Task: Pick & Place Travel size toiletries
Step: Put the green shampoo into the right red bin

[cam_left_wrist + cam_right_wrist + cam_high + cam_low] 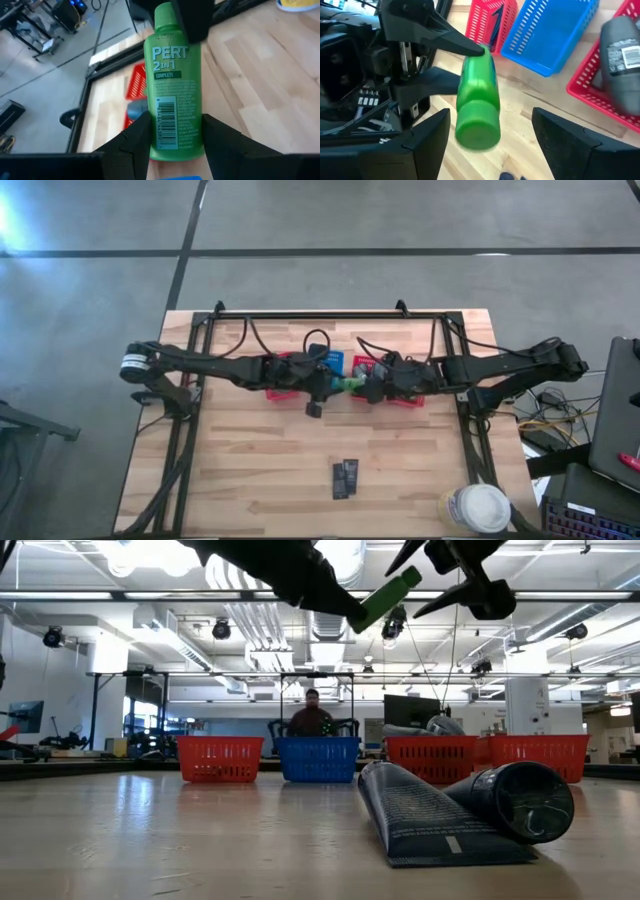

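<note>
A bright green tube [172, 95] marked PERT 2 IN 1 hangs in the air over the table's middle [350, 383], held by my left gripper [176, 122]. In the low view the green tube [385, 598] slants with its cap end higher. My right gripper [490, 112] is open. Its fingers stand wide on either side of the green cap [477, 131] without touching it. Two dark flat tubes [345, 478] lie on the table near its near edge, and they are large in the low view [460, 810]. A grey tube [620, 55] lies in a red basket. My left gripper pinches the green tube between its two fingers at the bottom end [172, 142], opposite the cap. The fingers [455, 42] come roughly level from the table's left and lie along the tube. The tube is lifted clear, and its cap points toward my right gripper.
Three red baskets [280, 377] [405, 395] and a blue basket [335, 362] stand in a row under the arms. A round container with a white lid [478, 508] sits at the near right corner. Bare wood lies between the baskets and the near edge. A person sits beyond the table [313, 715].
</note>
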Controlling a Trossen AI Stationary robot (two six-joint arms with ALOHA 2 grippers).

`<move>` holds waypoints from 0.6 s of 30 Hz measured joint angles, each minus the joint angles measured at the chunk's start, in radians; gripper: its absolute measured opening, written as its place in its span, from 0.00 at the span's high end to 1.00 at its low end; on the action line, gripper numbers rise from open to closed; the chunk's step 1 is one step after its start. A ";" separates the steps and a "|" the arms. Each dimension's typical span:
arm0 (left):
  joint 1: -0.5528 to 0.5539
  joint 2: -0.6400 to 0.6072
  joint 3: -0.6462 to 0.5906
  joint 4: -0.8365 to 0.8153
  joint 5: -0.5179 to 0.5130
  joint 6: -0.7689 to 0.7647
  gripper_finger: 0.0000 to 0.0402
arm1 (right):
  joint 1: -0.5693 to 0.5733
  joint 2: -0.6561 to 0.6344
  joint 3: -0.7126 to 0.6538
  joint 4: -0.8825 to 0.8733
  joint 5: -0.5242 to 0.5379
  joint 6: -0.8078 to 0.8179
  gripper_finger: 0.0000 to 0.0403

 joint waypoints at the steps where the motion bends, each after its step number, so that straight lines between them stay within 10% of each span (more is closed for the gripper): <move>1: 0.000 0.000 0.004 0.001 0.001 0.000 0.62 | -0.001 0.004 0.000 0.010 0.000 -0.003 0.31; 18: -0.007 0.005 0.015 -0.004 0.011 0.003 0.62 | -0.024 0.024 0.000 0.037 -0.005 -0.003 0.45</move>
